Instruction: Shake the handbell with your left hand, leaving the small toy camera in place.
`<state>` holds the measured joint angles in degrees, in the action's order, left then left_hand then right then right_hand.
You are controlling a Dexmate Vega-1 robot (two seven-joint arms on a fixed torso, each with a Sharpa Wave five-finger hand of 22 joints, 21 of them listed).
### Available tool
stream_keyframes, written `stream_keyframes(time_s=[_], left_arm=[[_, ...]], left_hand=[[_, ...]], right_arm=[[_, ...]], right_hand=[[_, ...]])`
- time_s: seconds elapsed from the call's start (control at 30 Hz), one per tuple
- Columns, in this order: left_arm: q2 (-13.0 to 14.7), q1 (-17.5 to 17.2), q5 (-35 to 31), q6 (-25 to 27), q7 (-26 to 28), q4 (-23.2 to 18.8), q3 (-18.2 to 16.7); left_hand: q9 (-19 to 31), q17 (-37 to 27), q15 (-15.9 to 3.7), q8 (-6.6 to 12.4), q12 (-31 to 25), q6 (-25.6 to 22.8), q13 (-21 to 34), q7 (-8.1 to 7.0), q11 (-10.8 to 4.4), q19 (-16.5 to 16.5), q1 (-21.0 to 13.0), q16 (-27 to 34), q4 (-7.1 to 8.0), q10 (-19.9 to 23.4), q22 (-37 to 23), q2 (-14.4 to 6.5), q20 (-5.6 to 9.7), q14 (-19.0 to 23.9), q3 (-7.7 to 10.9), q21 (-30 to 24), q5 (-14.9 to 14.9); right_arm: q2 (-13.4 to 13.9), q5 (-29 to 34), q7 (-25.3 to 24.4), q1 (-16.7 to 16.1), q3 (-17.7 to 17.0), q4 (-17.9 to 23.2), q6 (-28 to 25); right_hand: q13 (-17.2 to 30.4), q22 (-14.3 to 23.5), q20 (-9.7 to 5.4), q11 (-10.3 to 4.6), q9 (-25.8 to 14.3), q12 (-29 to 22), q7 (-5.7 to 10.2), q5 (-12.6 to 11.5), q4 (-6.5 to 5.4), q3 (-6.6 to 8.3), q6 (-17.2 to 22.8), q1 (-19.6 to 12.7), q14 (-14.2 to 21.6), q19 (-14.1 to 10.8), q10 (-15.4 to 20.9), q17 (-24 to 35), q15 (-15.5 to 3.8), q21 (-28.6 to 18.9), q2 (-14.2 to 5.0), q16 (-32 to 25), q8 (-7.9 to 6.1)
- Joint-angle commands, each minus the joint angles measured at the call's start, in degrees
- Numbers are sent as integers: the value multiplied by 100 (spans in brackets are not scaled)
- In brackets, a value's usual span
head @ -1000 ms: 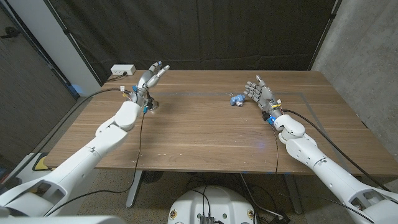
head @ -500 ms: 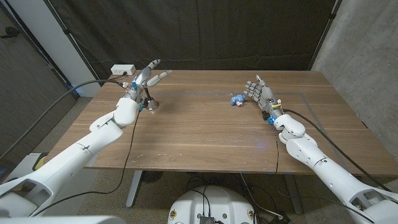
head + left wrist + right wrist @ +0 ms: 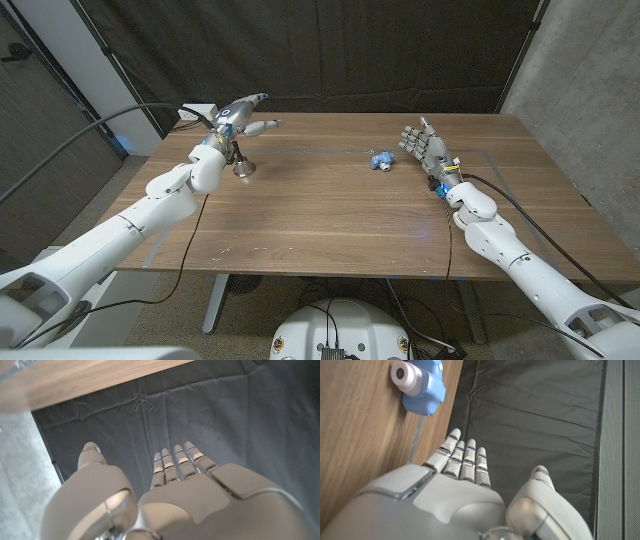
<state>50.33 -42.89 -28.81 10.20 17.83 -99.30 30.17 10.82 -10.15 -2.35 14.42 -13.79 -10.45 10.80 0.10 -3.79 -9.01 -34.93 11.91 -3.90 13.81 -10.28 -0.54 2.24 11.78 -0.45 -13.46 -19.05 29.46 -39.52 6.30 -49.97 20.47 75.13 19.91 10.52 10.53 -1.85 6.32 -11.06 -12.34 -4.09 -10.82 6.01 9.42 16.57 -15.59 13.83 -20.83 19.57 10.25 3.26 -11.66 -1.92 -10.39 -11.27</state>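
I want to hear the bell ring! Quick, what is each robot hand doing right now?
Left hand: open, fingers stretched out above the handbell, not holding it.
Right hand: open, holding nothing, beside the toy camera.

Head camera: fixed high, looking down and forward over the wooden table [image 3: 330,220] toward a black curtain [image 3: 330,50]; both arms enter from the bottom corners, near the lens.

Left wrist camera: close behind the left hand [image 3: 170,495], aimed along its fingers at the curtain [image 3: 240,410]; the table edge [image 3: 75,380] runs overhead, so the view is inverted.

Right wrist camera: close behind the right hand [image 3: 455,490], view rolled, the table [image 3: 365,435] beside it. The blue toy camera [image 3: 417,385] ahead of the fingertips also appears in the head view [image 3: 381,159], just beside that hand [image 3: 424,147].
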Motion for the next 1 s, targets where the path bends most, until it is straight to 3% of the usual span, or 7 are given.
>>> stream_keyframes(time_s=[0.03,0.2,0.5,0.6,0.63,0.7,1.0], left_arm=[[392,339,-1356,879,-895,-564,385],[553,499,-1943,884,-1339,-694,551],[880,466,-2929,959,-2217,-1188,581],[1054,387,-3138,855,-2395,-1331,498],[1105,375,-3202,800,-2466,-1356,477],[1190,368,-3355,676,-2620,-1387,454],[1447,338,-4019,86,-3180,-1543,339]], left_hand=[[6,-18,-192,17,-26,-58,22,-28,-49,-78,-91,34,-48,42,-18,12,233,68,3,-27,8],[6,-18,-203,-2,1,-51,23,-62,-103,-74,-119,13,-77,17,-16,82,210,58,-29,-12,6],[8,-22,-243,-113,86,95,29,-166,-190,-38,-188,-70,-195,-65,-10,460,167,-54,-222,50,-21],[10,-23,-254,-136,101,129,32,-237,-232,-34,-234,-82,-227,-77,-11,517,166,-78,-249,62,-38],[14,-33,-332,-139,82,85,37,-331,-339,-91,-335,-28,-280,23,-15,589,186,81,-286,57,-83],[17,-44,-350,-118,45,-8,42,-393,-398,-211,-405,13,-306,162,-20,610,231,211,-305,23,-119],[20,-56,-421,-54,13,-247,49,-436,-441,-308,-512,28,-331,326,-27,606,283,312,-322,7,-176]], right_arm=[[64,-157,205,40,-104,-165,15],[158,-167,238,65,-134,-70,-62],[474,-216,137,-118,-254,400,-335],[443,-176,77,-151,-247,434,-279],[415,-172,37,-173,-245,449,-260],[365,-177,21,-208,-235,455,-212],[333,-96,-168,-423,-174,715,-199]], right_hand=[[26,27,49,-10,-15,-18,16,16,6,17,24,-54,70,-16,38,20,-13,-33,-20,-35,-18],[26,28,52,-14,-15,-16,17,18,6,16,24,-53,68,-16,33,21,-10,-32,-22,-33,-18],[27,28,49,-16,-15,-20,19,20,6,15,21,-52,86,-29,47,22,-13,-37,-24,-39,-17],[27,28,49,-17,-15,-22,16,21,6,14,24,-52,91,-32,52,22,-14,-37,-24,-41,-18],[27,28,46,-17,-15,-23,17,21,6,14,25,-52,93,-33,53,22,-17,-38,-24,-41,-18],[27,28,47,-19,-15,-23,20,22,6,14,23,-51,97,-33,55,22,-20,-37,-25,-43,-17],[28,28,45,-13,-15,-22,17,23,8,13,29,-53,96,-35,55,23,-21,-37,-27,-40,-20]])
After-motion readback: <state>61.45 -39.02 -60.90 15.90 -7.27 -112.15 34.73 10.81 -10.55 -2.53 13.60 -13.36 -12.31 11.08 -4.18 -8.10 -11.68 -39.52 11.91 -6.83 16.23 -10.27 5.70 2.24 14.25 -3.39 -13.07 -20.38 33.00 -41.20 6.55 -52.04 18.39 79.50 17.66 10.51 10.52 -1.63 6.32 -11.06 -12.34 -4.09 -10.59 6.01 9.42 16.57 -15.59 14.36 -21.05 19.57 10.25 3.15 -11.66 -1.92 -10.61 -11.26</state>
